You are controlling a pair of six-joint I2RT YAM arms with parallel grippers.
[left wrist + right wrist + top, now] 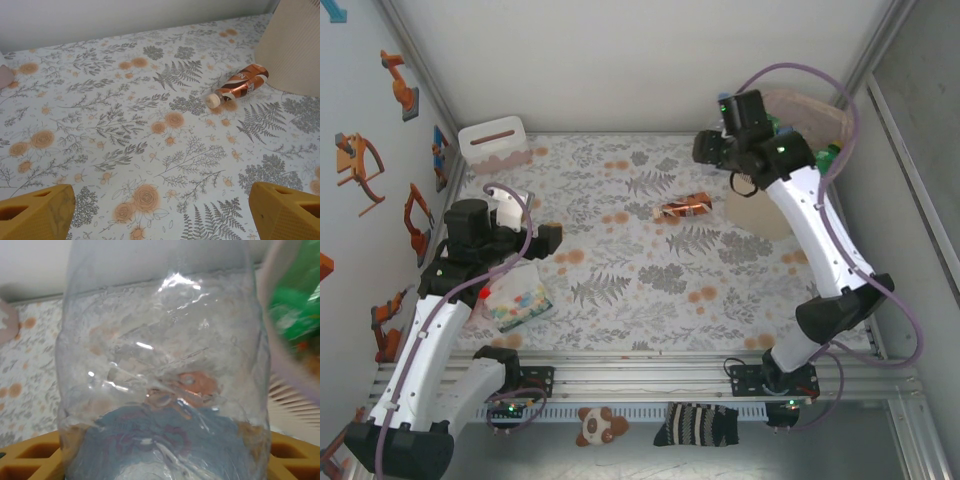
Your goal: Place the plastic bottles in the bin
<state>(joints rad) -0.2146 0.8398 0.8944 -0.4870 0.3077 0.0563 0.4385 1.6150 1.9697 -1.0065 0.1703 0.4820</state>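
Note:
A clear plastic bottle (160, 365) stands between the yellow fingers (30, 457) of my right gripper (162, 460), which is shut on it. That gripper (710, 150) hangs at the left rim of the beige bin (760, 215) in the far right corner. Green bottles (295, 315) lie inside the bin (295, 400). A copper-labelled bottle (682, 208) with a white cap lies on its side on the floral table, just left of the bin. In the left wrist view that bottle (240, 85) lies far ahead, beside the bin (295, 50). My left gripper (160, 215) is open and holds nothing, high over the table at the left (548, 240).
A white box with a slot (495, 145) stands at the far left. A clear packet with colourful dots (515, 305) lies under the left arm. A soft toy (598, 425) and a striped cloth (698, 425) lie in front of the rail.

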